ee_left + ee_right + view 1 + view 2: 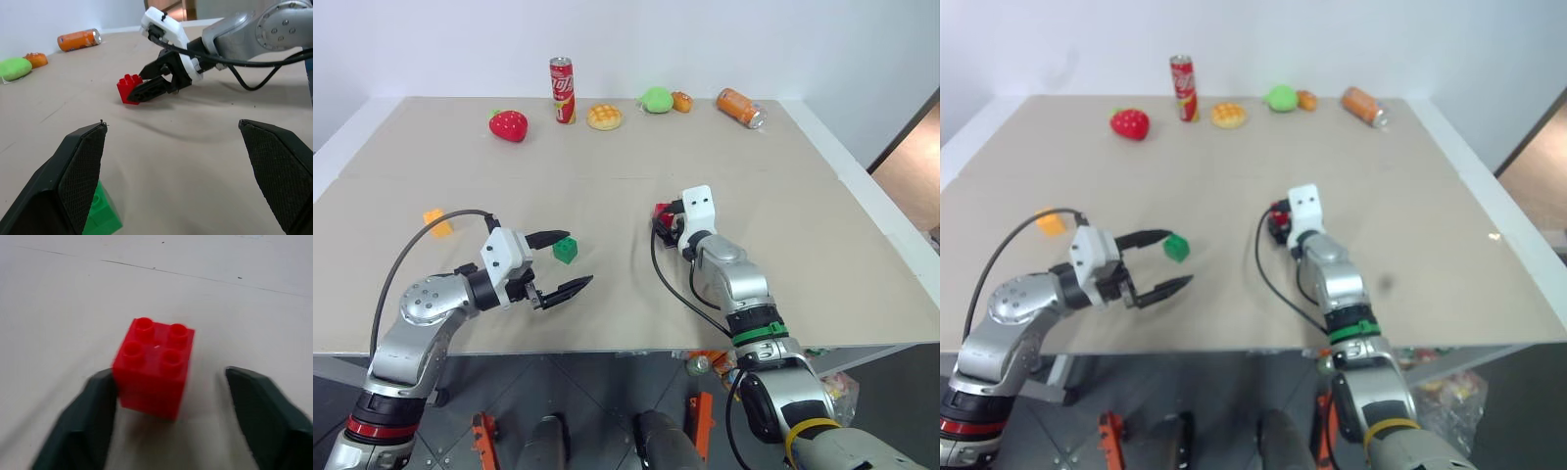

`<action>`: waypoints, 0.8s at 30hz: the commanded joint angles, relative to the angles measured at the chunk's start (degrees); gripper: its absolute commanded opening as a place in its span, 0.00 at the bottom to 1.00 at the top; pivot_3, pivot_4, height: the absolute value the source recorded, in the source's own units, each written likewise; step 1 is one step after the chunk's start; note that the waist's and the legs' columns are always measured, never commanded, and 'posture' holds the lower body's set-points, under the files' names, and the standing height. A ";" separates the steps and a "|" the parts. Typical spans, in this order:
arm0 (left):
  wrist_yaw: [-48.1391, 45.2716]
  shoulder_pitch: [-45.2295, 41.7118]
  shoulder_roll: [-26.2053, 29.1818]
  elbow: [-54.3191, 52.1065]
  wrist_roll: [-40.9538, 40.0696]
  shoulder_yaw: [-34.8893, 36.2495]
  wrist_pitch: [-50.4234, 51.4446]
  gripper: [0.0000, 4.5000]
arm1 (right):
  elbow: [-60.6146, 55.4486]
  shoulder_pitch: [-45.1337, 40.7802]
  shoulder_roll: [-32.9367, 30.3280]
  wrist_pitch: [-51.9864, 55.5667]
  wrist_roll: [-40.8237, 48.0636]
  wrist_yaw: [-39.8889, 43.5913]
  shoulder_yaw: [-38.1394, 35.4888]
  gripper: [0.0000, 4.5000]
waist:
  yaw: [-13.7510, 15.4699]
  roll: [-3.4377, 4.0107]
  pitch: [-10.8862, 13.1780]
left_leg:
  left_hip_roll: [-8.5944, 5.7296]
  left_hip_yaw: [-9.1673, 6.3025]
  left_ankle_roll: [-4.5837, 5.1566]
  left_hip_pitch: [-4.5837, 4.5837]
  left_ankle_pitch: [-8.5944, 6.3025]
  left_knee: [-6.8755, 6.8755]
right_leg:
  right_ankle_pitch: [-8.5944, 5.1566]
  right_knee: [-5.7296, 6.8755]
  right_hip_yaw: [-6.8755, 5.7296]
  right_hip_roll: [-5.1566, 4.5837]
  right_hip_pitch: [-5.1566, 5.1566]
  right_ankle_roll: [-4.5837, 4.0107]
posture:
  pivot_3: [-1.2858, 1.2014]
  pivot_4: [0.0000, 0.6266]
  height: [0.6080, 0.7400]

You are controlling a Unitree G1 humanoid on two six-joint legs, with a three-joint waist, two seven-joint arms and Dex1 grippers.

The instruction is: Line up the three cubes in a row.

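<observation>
cubes sit apart on the tan table [391, 294] in the left eye view: the yellow-orange cube [436, 222] far left, the green cube [566, 250] just beside the left pincer [560, 262], whose fingers are spread and empty, and the red cube [662, 212] at the tip of the right pincer [664, 222]. left wrist view shows that right pincer's fingers either side of the red cube. right wrist view has one finger [93, 406] touching the cube and the other standing clear, so nothing is clamped.
</observation>
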 commanded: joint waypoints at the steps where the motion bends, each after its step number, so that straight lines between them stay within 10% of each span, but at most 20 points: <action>1: 0.64 0.40 0.63 -2.05 -0.66 2.08 -0.12 1.00 | -0.67 -1.09 -0.30 -2.18 -0.17 0.76 -0.40 0.48 | -0.01 0.00 0.00 | 0.00 0.00 0.00 0.00 0.00 0.00 | 0.00 0.00 0.00 0.00 0.00 0.00 | 0.52 0.24 1.00; 4: 0.55 0.36 0.97 -1.97 -1.05 2.75 0.12 1.00 | -0.20 -1.19 -0.78 -2.76 -0.23 1.36 -0.57 0.27 | -0.01 0.00 0.00 | 0.00 0.00 0.00 0.00 0.00 0.01 | 0.01 0.00 0.00 0.00 0.00 -0.01 | 0.52 0.24 1.00; 13: -2.13 -1.17 3.84 -1.23 -5.23 5.48 3.76 1.00 | -0.97 -3.02 -5.88 -10.29 2.87 17.80 0.54 0.27 | -0.04 0.01 0.01 | 0.00 0.00 0.01 0.01 0.01 0.01 | 0.01 0.00 0.00 0.01 0.01 0.01 | 0.52 0.24 1.00; 19: -5.41 -1.15 6.09 -0.03 -5.27 5.23 3.69 1.00 | -4.23 -1.75 -17.43 -12.45 11.48 58.27 6.35 0.27 | 0.03 0.02 0.01 | -0.01 -0.02 0.01 0.02 0.01 0.00 | -0.04 0.00 -0.01 0.01 0.06 0.06 | 0.52 0.24 1.00; 24: -5.01 -0.26 5.74 -1.40 -5.51 4.92 4.00 1.00 | 6.02 -7.05 -19.33 -13.47 10.73 68.50 7.79 0.27 | -0.22 0.02 0.01 | -0.01 -0.03 0.01 0.07 0.01 0.06 | -0.02 0.00 -0.02 0.01 0.10 0.00 | 0.52 0.24 1.00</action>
